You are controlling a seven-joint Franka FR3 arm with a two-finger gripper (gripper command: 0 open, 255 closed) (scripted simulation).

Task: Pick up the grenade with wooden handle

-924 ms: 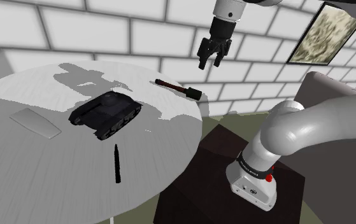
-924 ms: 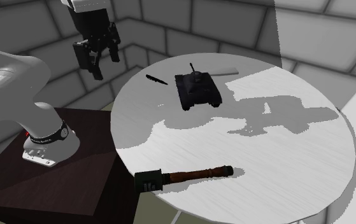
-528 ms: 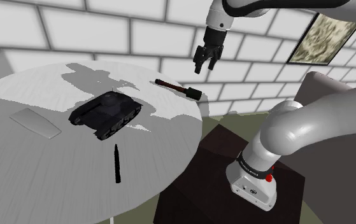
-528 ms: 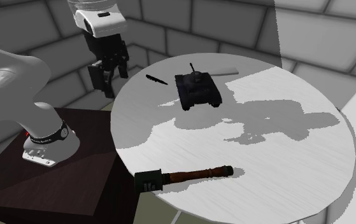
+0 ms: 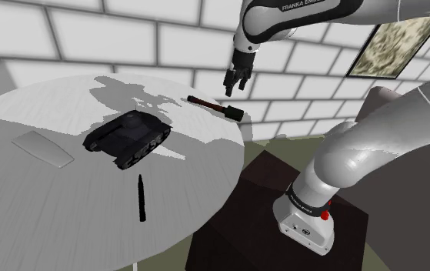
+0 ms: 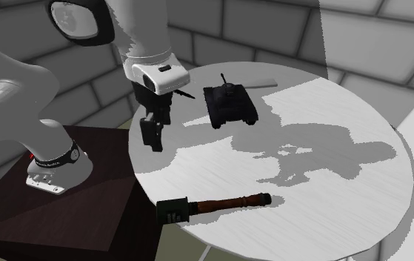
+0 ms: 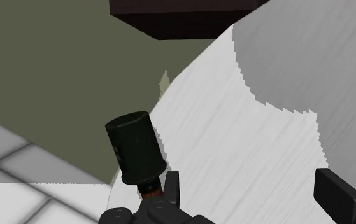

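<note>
1. Gripper point(image 5: 234, 81) hangs over the table point(image 5: 67, 204), fingers apart, holding nothing.
2. Grenade point(image 6: 214, 206) lies at the table's rim below the gripper, its head beside 1 finger point(image 7: 171, 184).

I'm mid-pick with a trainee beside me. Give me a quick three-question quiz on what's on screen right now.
1. True or false: the claw is shut on the grenade.
2. Where does the grenade's dark head lie? A) at the table rim beside the stand; B) mid-table; C) at the far rim.
3. How many loose things lie on the table?
Key: 1 false, it is open and holds nothing. 2 A. 3 four: grenade, tank, black blade, grey slab.
</note>
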